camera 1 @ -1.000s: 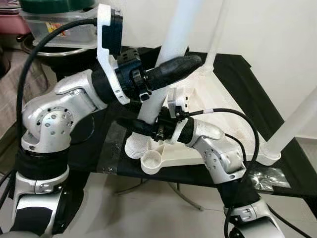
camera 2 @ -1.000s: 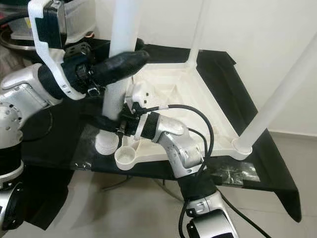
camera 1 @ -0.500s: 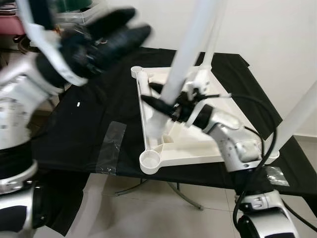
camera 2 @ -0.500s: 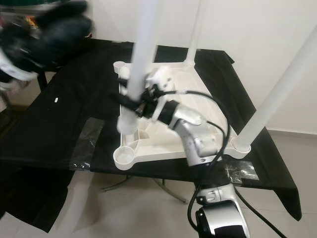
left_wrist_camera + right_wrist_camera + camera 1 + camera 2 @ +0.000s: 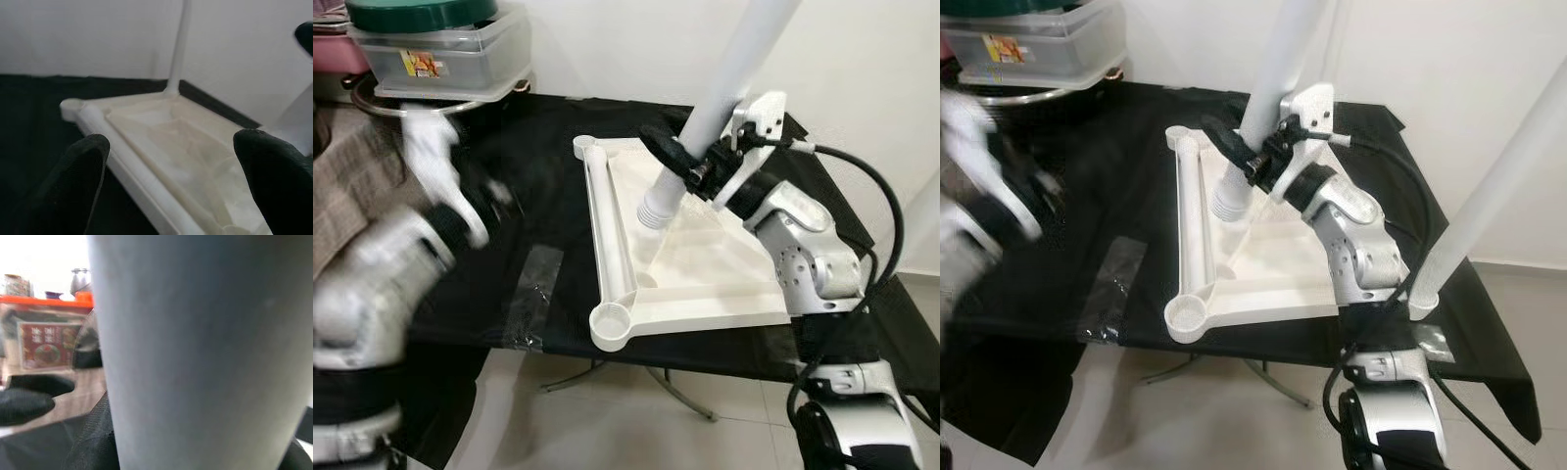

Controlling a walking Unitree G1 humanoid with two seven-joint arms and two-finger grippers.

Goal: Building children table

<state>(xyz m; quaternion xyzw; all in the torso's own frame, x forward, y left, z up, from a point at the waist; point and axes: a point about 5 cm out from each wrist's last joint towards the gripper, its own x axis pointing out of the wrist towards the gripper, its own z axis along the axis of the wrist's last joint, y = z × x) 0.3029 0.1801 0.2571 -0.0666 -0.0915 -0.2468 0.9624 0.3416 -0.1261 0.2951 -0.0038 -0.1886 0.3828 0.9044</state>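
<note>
The white table top lies upside down on the black-covered table. My right gripper is shut on a white leg. The leg is tilted, and its ribbed end hangs over the middle of the top. In the right wrist view the leg is very close, with black fingers on both sides of it. My left arm is a blur at the left, away from the top. The left gripper is open and holds nothing. Two other legs stand in the far and right corners.
Round sockets at the front left and back left corners hold no leg. A clear box with a green lid stands at the back left. A strip of clear tape lies on the cloth. A white wall is behind.
My left gripper has let go of the leg and swung down to the left. My right gripper has lifted the leg away from the front left corner and carried it back, tilted.
</note>
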